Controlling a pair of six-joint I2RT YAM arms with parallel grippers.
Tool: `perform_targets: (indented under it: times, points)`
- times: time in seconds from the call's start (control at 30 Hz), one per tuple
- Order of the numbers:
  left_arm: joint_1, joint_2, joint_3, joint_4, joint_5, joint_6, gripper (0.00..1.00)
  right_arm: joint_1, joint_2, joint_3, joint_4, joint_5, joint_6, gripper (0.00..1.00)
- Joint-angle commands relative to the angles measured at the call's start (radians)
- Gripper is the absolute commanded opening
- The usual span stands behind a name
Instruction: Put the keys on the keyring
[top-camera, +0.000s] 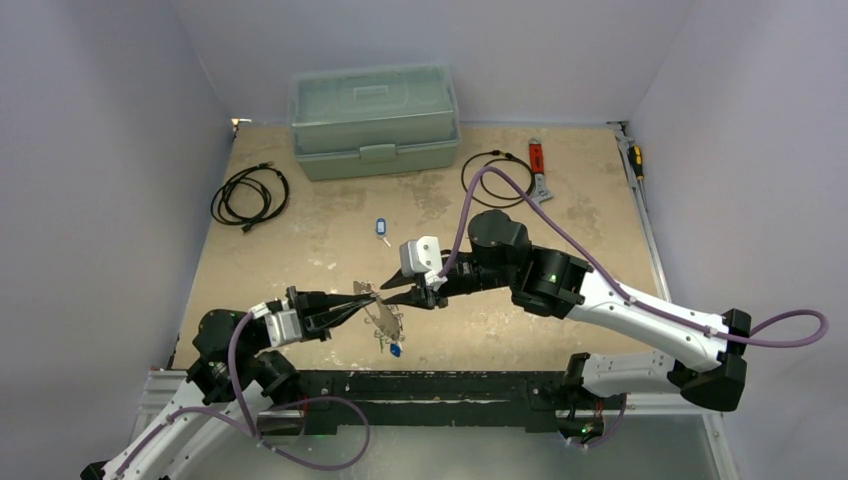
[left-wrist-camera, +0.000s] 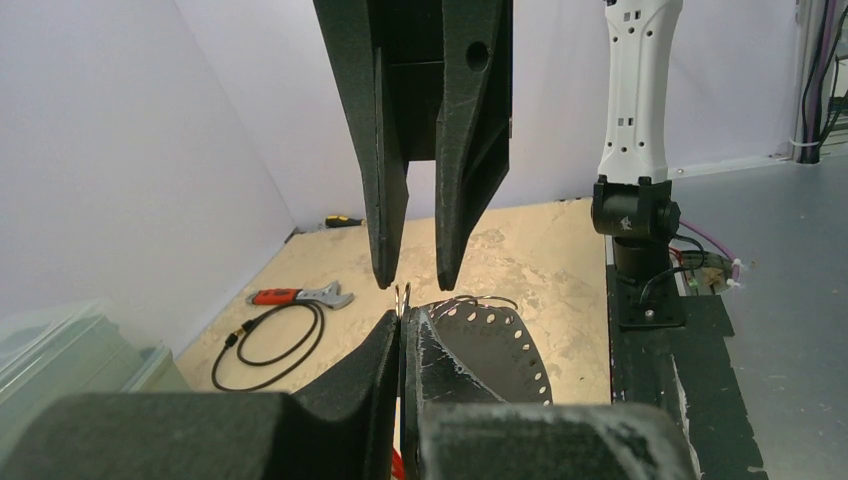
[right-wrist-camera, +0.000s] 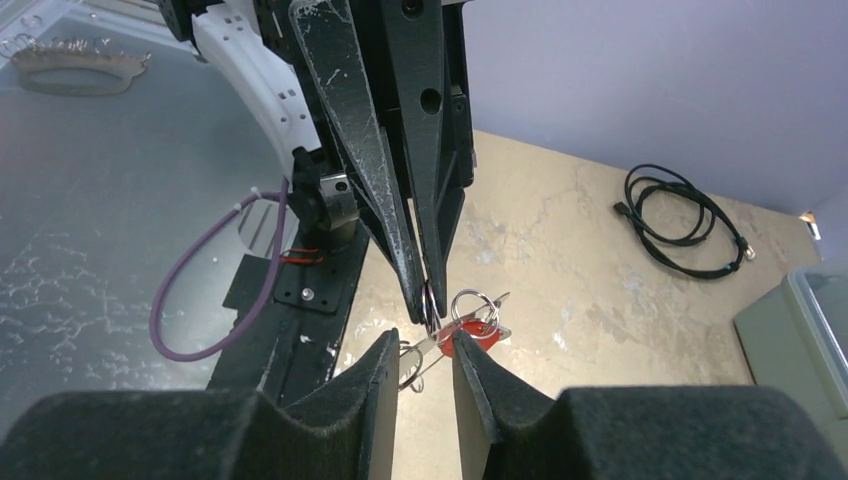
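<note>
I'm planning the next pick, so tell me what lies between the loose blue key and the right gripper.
Nothing: the top view shows only bare tabletop between the loose blue-headed key and the right gripper.

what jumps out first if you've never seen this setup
The left hand and right hand meet tip to tip near the front edge of the table: the left pinches the keyring, the right is open beside it. A red-headed key shows there, and a blue key lies farther back.
</note>
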Motion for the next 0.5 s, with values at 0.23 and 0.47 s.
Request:
perform_targets:
  times: [0.23, 0.47]
  points:
    - [0.006, -0.017, 0.004, 0.066, 0.005, -0.01, 0.0, -0.003, 0.028, 0.053, 0.045, -0.035, -0.005, 0.22]
    - [0.006, -0.019, 0.004, 0.065, 0.002, -0.01, 0.0, -0.003, 0.034, 0.059, 0.049, -0.042, -0.006, 0.17]
